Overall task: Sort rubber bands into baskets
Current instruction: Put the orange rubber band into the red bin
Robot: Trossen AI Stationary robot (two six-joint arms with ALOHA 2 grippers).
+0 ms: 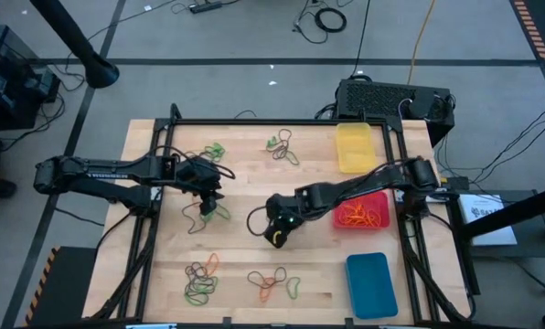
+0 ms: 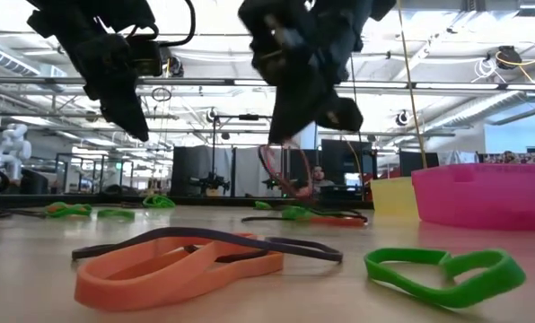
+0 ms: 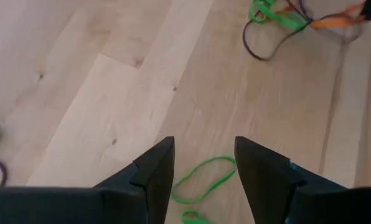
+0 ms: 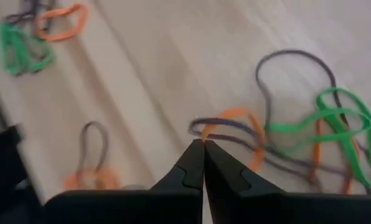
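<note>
Currently the table carries three baskets down its right side: the yellow basket near the far right corner, the red basket midway along the right edge, and the blue basket near the near right corner. Orange rubber bands lie inside the red basket.

The left arm reaches in from the left edge; the left gripper hangs over the left-centre of the table with its fingers spread, a green rubber band lying on the table below the gap.

The right arm reaches from the right edge to the table's centre. The right gripper has its fingers pressed together, pinching an orange rubber band at the tips. In the low view an orange-red loop hangs beneath this gripper, clear of the table.

Loose rubber bands remain in clusters: one near the far edge at centre, one toward the far left, and two along the near edge, in orange, green and dark colours.
</note>
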